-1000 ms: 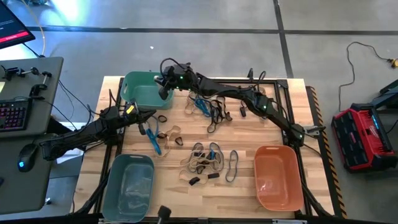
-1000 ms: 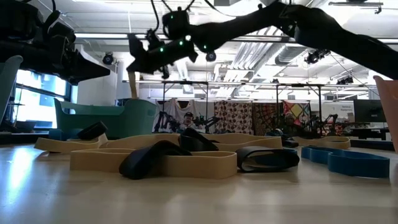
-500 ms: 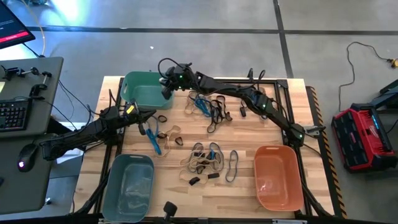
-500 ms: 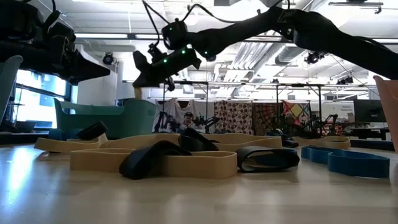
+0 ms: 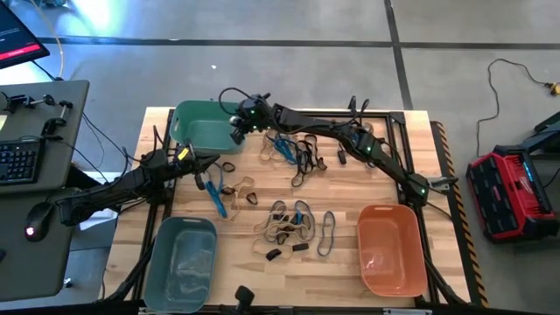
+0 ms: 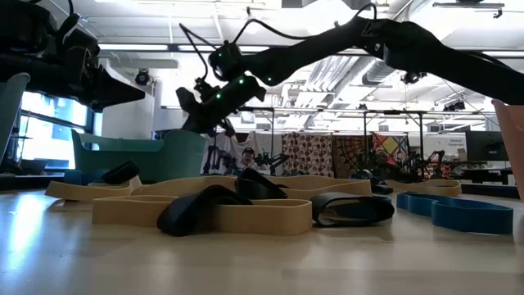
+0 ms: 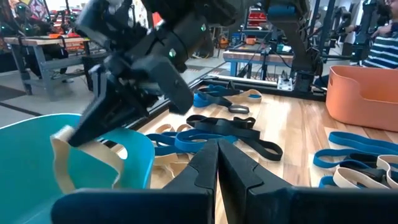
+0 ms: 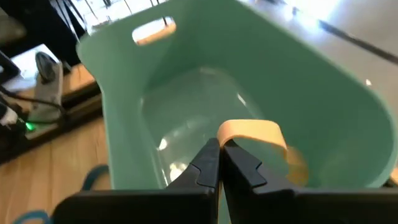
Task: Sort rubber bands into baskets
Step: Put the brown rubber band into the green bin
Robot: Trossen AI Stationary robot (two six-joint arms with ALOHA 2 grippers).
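My right gripper (image 5: 236,131) reaches over the teal-green basket (image 5: 197,131) at the table's far left and is shut on a tan rubber band (image 8: 255,134). The left wrist view also shows this gripper (image 7: 78,134) with the band (image 7: 84,158) hanging into the basket (image 7: 37,149). My left gripper (image 5: 210,161) is shut and empty, raised above the table's left side. Loose tan, blue and black bands lie flat in a far pile (image 5: 297,150) and a near pile (image 5: 284,227). My right gripper pinches the tan band's upper end (image 8: 227,132) between its two fingertips. The fingers slant down into the basket's mouth from the table's right. The band hangs slack as a loop below them, inside the basket's walls; whether its lower end touches the floor cannot be told.
A grey-blue basket (image 5: 179,262) stands at the near left and an orange basket (image 5: 391,249) at the near right. The right arm (image 5: 350,136) stretches across the far part of the table above the far pile. The near pile lies between the two near baskets.
My right gripper has gone down toward the teal-green basket, tipping its fingers downward, still shut on the tan band. The band, which hung in the air above the basket's rim, now hangs inside the basket.
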